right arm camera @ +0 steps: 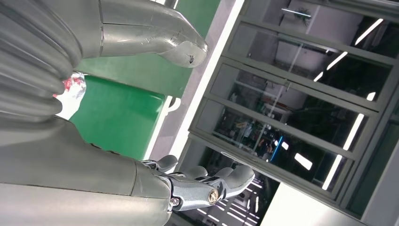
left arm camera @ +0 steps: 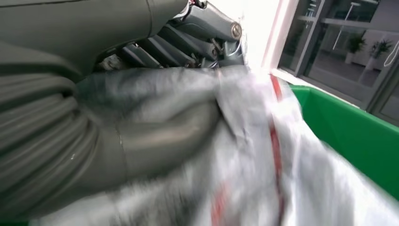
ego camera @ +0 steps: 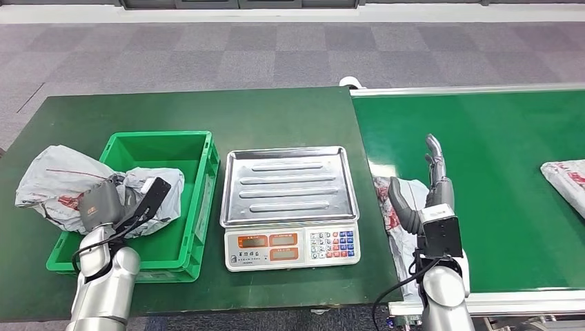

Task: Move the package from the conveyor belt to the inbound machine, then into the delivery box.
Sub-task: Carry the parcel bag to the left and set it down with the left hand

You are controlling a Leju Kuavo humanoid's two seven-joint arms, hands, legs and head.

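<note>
From overhead, the left hand (ego camera: 110, 201) grips a crumpled grey package (ego camera: 58, 183) that sags over the left wall of the green delivery box (ego camera: 200, 179), beside the scale (ego camera: 290, 207) on the table (ego camera: 276, 117). The right hand (ego camera: 428, 189) stands empty with fingers spread over the conveyor belt (ego camera: 497, 152), near another package (ego camera: 397, 214). At the left wrist, fingers (left arm camera: 188, 42) clamp the grey plastic. At the right wrist, fingers (right arm camera: 207, 181) lie apart, holding nothing.

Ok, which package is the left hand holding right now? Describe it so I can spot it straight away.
Start at the dark green table and find the green delivery box left of the scale. The held package, a crumpled grey mailer bag with red print, is draped over that box's left wall, gripped by the left hand. The other two packages lie on the conveyor belt.
</note>
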